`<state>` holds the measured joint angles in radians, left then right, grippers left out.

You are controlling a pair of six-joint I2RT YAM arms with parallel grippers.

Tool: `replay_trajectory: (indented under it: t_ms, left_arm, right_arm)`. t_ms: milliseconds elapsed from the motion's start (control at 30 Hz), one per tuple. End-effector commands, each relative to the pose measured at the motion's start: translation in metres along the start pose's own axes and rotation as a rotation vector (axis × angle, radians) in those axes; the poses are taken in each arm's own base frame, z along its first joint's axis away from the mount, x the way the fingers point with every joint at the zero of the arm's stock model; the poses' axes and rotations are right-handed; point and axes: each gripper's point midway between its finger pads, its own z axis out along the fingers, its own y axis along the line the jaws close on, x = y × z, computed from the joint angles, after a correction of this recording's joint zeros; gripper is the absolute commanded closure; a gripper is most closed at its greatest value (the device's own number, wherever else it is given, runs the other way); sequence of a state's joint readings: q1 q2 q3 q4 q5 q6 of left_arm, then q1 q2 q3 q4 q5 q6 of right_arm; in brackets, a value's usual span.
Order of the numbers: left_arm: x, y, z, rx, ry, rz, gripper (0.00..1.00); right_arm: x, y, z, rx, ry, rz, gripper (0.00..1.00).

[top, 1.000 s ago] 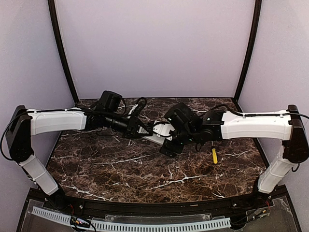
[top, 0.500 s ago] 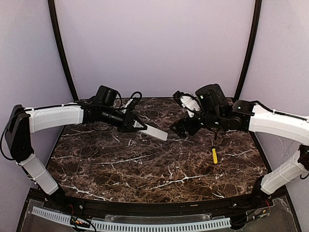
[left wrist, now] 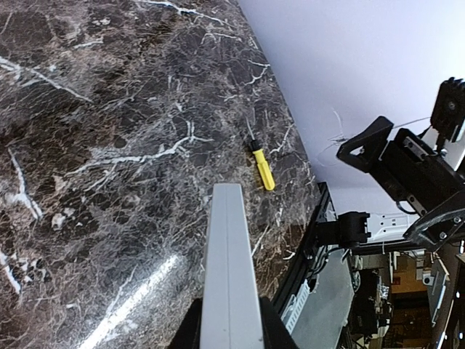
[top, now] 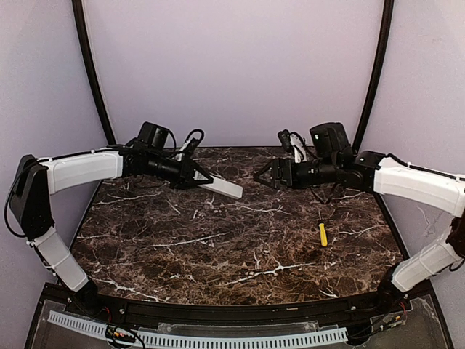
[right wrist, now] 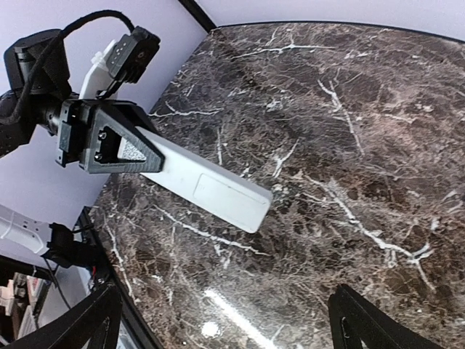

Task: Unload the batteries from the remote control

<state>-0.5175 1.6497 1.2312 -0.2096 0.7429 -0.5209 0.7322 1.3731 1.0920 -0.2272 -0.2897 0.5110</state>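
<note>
**Remote held aloft, batteries not yet out**

The remote control (top: 220, 188) hangs above the worktop (top: 218, 254). My left pincer (top: 197, 180) is clamped on one end, and the free end points toward the right arm. I judge this presents its back panel, which looks closed. The right pincer (top: 263, 174) is spread wide and empty, just short of the remote. No batteries show. A yellow screwdriver (top: 322, 234) lies well aside.

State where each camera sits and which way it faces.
Top external: above and behind the arms, looking down on the table; both show.
Left wrist: rides the left gripper, sighting along the held remote control toward the screwdriver and right gripper.
Right wrist: between open fingers, facing the left gripper.
All share the remote control.
</note>
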Motion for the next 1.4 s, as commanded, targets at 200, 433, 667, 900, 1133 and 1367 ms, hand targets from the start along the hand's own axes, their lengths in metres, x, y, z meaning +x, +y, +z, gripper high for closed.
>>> replay_trajectory:
  t_ms: [200,433,667,900,1133,1367]
  left_arm:
    - [-0.008,-0.056,-0.008,0.331,-0.005,0.049,1.0]
    - [-0.007,-0.077,-0.02,0.426,-0.007,0.072,1.0]
    - [-0.006,-0.09,-0.029,0.479,-0.015,0.081,1.0]
    - [-0.008,-0.102,-0.036,0.537,-0.028,0.084,1.0]
    - [-0.009,-0.101,-0.036,0.542,-0.033,0.075,1.0]
    - [-0.01,-0.099,-0.034,0.534,-0.037,0.059,1.0]
  right_arm:
    - [-0.003,0.017,0.012,-0.155,-0.018,0.209,0.02]
    - [-0.011,0.025,0.011,-0.234,-0.059,0.271,0.05]
    - [-0.019,0.034,0.016,-0.298,-0.072,0.285,0.12]
    - [-0.019,0.039,0.022,-0.346,-0.06,0.296,0.21]
    - [-0.023,0.049,0.021,-0.4,-0.061,0.28,0.3]
    - [-0.025,0.053,0.022,-0.432,-0.066,0.27,0.41]
